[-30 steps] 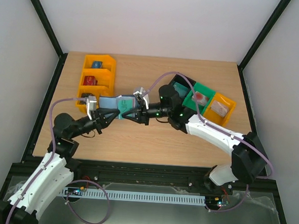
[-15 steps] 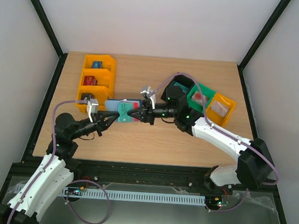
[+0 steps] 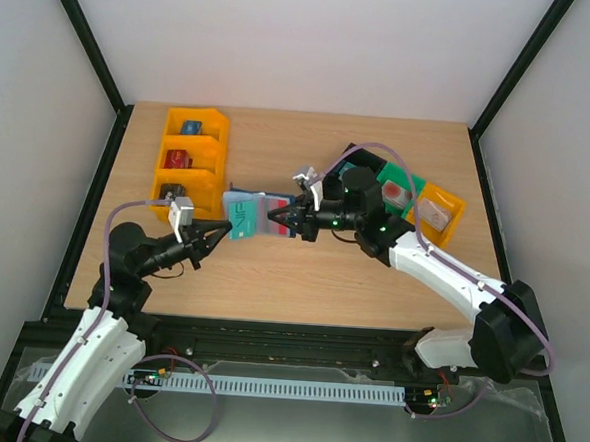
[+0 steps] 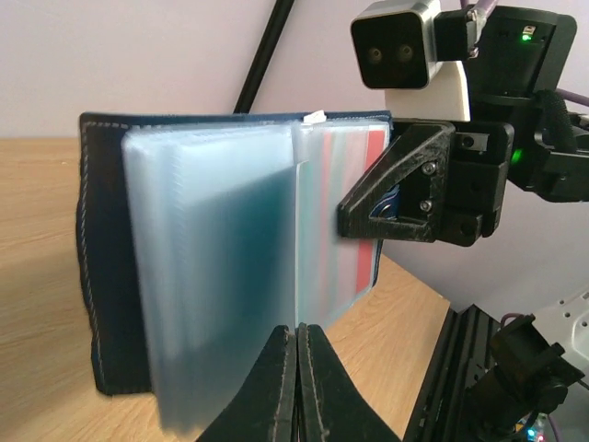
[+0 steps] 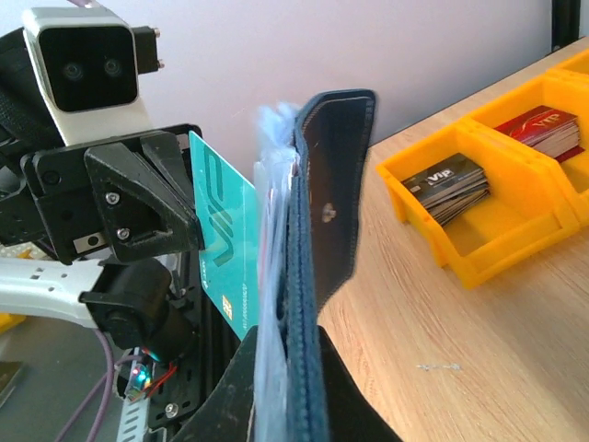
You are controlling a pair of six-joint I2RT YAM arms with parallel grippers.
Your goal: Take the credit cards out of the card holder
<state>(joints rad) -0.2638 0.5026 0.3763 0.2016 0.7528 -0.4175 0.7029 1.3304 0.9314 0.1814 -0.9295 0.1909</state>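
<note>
One card holder, one teal credit card, two arms.

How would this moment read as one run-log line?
card holder open | right fingers grip it | left fingers pinch teal card

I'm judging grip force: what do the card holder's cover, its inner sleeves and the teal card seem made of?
The card holder: its cover is probably leather or imitation, matte navy, with pale stitching along the edge. The inner sleeves: thin frosted clear plastic; colours show through. The teal card: likely stiff plastic, smooth, with printed lettering.
</note>
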